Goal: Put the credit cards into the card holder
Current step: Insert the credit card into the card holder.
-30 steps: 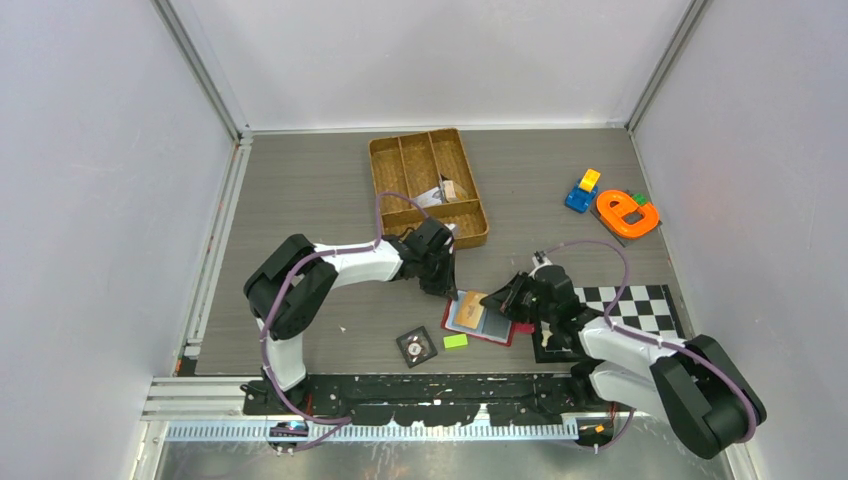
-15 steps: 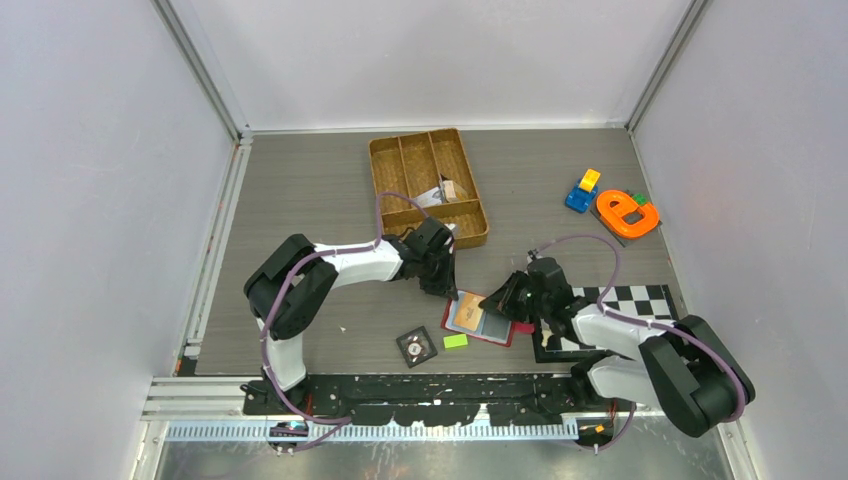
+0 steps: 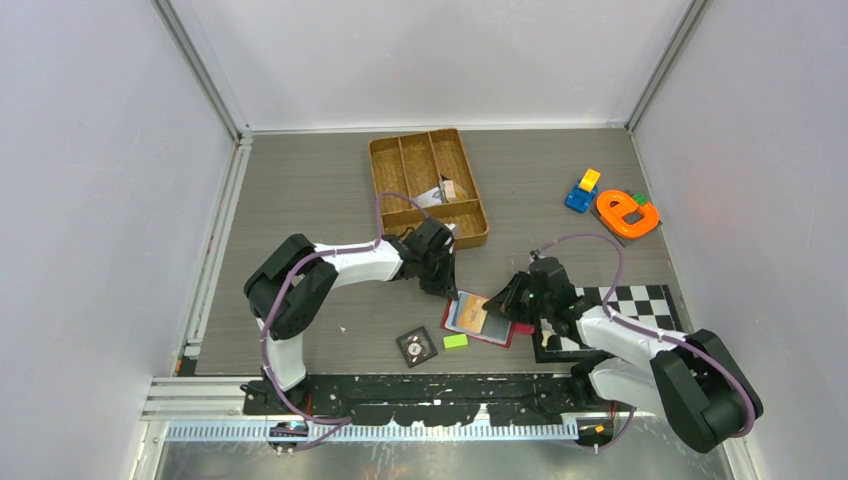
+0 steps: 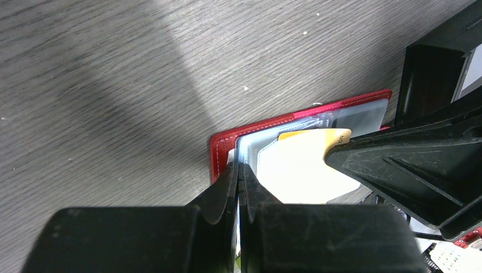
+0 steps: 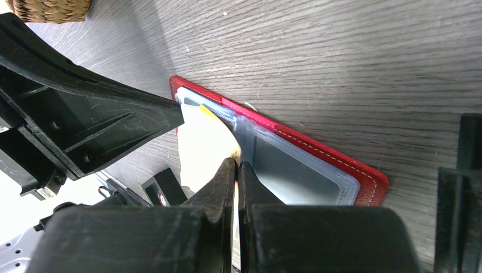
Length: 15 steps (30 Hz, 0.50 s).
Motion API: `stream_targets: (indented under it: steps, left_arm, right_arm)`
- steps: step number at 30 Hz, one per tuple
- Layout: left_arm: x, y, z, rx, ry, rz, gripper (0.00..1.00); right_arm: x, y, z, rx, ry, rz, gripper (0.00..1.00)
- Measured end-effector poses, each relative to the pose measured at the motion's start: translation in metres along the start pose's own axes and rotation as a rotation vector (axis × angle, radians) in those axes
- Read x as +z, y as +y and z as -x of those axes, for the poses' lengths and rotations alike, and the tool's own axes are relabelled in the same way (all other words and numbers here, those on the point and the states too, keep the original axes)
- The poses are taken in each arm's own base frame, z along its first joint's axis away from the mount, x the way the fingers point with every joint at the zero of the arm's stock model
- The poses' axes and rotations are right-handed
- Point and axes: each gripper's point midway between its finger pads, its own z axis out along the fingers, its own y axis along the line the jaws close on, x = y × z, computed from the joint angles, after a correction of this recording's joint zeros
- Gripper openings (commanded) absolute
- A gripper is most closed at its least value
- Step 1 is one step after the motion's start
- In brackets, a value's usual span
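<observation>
The card holder (image 3: 497, 335) lies open on the table, red outside with grey-blue clear pockets (image 5: 295, 170). My left gripper (image 3: 447, 287) is shut on the edge of a pocket sleeve at the holder's left end (image 4: 239, 166). A tan-orange credit card (image 3: 472, 313) lies tilted over the left pockets. My right gripper (image 3: 508, 300) is shut on this card's edge (image 5: 236, 163). The card (image 4: 307, 156) looks washed out pale in both wrist views, and its far edge sits by the pocket that the left fingers pinch. Other credit cards are hidden or cannot be told apart.
A woven brown divided tray (image 3: 430, 185) stands behind the left gripper. A black tile with a dial (image 3: 417, 346) and a small green block (image 3: 456, 341) lie just in front of the holder. A checkerboard mat (image 3: 625, 300) and coloured toys (image 3: 627, 213) are at the right.
The right gripper has barely moved, and the card lies over the holder much as before. The left arm has not moved.
</observation>
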Motion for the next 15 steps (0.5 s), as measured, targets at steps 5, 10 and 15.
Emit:
stream_targets:
  steps: [5,10,15]
  left_arm:
    - [-0.0001,-0.0002,0.0001,0.000,0.000,-0.001,0.02]
    - [-0.0001,-0.0002,0.0001,0.001,0.000,-0.001,0.05]
    - [-0.0004,-0.0011,0.0003,0.005,0.000,-0.005,0.14]
  right_arm:
    - [-0.0018,-0.0024,0.0020,-0.011,0.007,-0.024,0.00]
    - [-0.0045,-0.0038,0.0045,-0.020,0.012,-0.038,0.01]
    - [-0.0060,-0.0051,0.0061,-0.020,0.016,-0.048,0.00]
